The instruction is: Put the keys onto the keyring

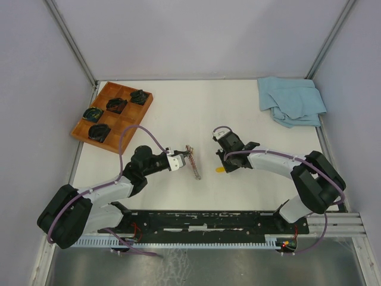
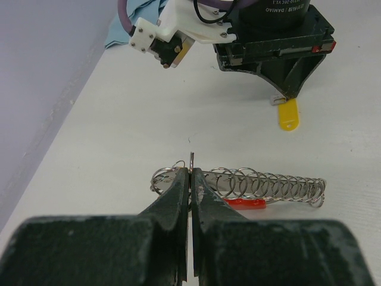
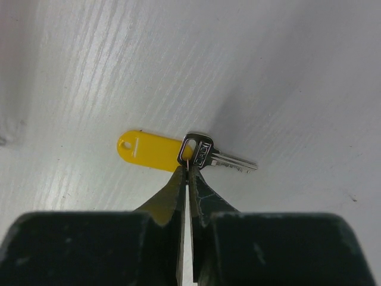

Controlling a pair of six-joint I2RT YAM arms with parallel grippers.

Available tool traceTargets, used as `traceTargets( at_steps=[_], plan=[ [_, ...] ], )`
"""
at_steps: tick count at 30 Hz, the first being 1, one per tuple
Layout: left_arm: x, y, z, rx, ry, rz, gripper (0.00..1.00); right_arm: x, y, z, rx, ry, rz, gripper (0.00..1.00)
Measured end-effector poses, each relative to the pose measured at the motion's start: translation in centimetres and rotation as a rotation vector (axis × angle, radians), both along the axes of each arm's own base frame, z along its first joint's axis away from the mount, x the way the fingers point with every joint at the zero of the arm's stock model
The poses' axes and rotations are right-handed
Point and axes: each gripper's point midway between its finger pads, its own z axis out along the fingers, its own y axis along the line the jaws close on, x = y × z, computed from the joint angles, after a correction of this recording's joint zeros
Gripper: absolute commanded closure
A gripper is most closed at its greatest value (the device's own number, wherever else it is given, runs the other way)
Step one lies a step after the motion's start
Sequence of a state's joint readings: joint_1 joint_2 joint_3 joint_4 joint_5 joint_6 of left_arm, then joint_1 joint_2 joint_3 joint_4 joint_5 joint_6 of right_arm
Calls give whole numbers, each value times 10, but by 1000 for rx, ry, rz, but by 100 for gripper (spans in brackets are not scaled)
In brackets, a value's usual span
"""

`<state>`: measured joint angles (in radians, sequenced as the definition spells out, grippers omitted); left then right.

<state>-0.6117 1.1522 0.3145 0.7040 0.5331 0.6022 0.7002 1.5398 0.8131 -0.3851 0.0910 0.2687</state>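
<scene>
My left gripper (image 1: pixel 185 156) (image 2: pixel 191 173) is shut on the keyring (image 2: pixel 163 177), a thin metal ring that sticks up between the fingertips. Its silver coiled chain (image 2: pixel 268 185) and red strap (image 2: pixel 245 202) hang over the white table to the right of the tips; in the top view the chain (image 1: pixel 194 164) trails toward the near edge. My right gripper (image 1: pixel 222 165) (image 3: pixel 189 169) is shut on a thin wire loop through the head of a silver key (image 3: pixel 221 157). A yellow oval tag (image 3: pixel 147 149) (image 2: pixel 288 113) (image 1: pixel 220 170) lies under the key's head. Other keys are out of view.
A wooden tray (image 1: pixel 102 95) with black coiled items stands at the back left. A blue cloth (image 1: pixel 292 100) lies at the back right. Grey walls close in the table on three sides. The two grippers are a short gap apart at the table's middle.
</scene>
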Motion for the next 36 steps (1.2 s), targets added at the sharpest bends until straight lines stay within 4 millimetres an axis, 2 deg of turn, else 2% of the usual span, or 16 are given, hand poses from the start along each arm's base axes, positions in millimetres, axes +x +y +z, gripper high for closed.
traceTargets(
  at_steps=[2, 6, 9, 19, 22, 25, 28, 31, 36],
  plan=[
    [0, 0, 0, 0, 0, 0, 97, 0, 0, 0, -2, 0, 3, 99],
    [0, 0, 0, 0, 0, -1, 97, 0, 0, 2, 1, -3, 14, 99],
    [0, 0, -1, 4, 5, -2, 97, 1, 2, 11, 20, -26, 31, 99],
    [-3, -4, 0, 12, 24, -27, 97, 12, 8, 73, 89, -228, 186, 99],
    [-3, -4, 0, 14, 28, -32, 97, 18, 13, 101, 135, -352, 254, 99],
    [-5, -5, 0, 14, 32, -45, 97, 19, 18, 119, 188, -456, 310, 100],
    [-6, -6, -1, 16, 36, -50, 97, 17, 21, 120, 197, -462, 344, 100],
    [-6, -6, -1, 16, 37, -52, 97, 14, 21, 111, 171, -395, 355, 100],
    [-6, -6, -1, 16, 37, -52, 97, 5, 28, 96, 231, -333, 316, 100]
  ],
)
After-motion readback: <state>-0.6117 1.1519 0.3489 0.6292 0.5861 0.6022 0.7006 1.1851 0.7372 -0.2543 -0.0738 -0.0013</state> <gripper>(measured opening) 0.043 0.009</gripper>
